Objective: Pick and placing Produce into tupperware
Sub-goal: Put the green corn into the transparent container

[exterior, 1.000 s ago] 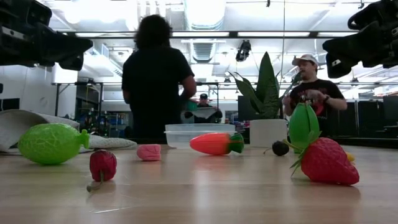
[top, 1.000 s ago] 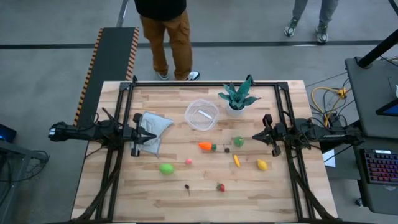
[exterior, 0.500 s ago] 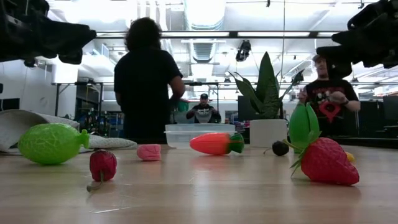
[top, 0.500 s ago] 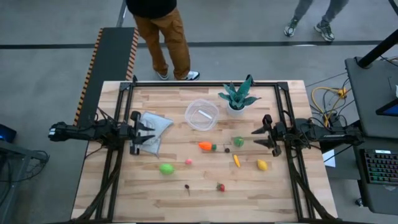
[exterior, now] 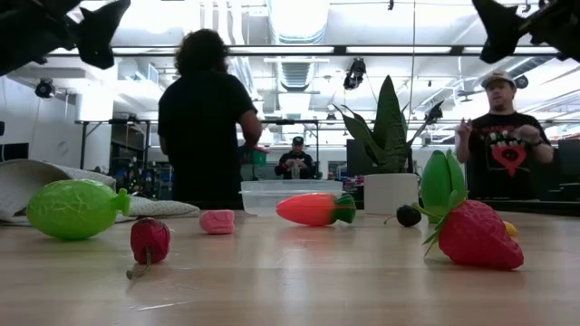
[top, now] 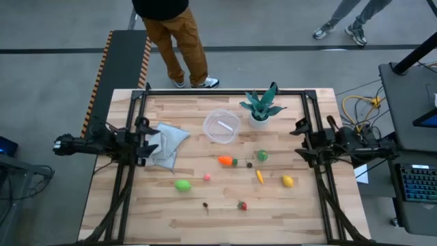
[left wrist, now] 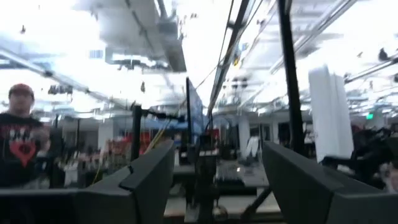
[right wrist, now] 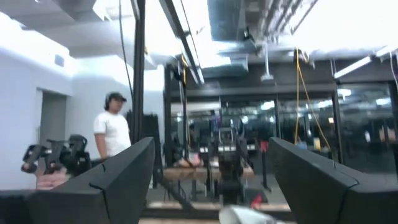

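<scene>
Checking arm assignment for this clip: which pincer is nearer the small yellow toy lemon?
Right. The right pincer hovers open at the table's right edge, just above the yellow lemon in the overhead view. The left pincer is open over the far left side.

The wooden bench (top: 171, 219) stands on a grey concrete floor (top: 48, 82). Beyond the bench's far edge a dark line crosses the floor, and a black mat with orange-striped edges (top: 123, 61) lies off its far left corner. A person in brown trousers (top: 181, 41) stands at the far edge. Right of the bench sits a dark desk with a keyboard (top: 418, 183). Overhead, bright ceiling lights (exterior: 290, 18) and ducts run across a wide hall.
</scene>
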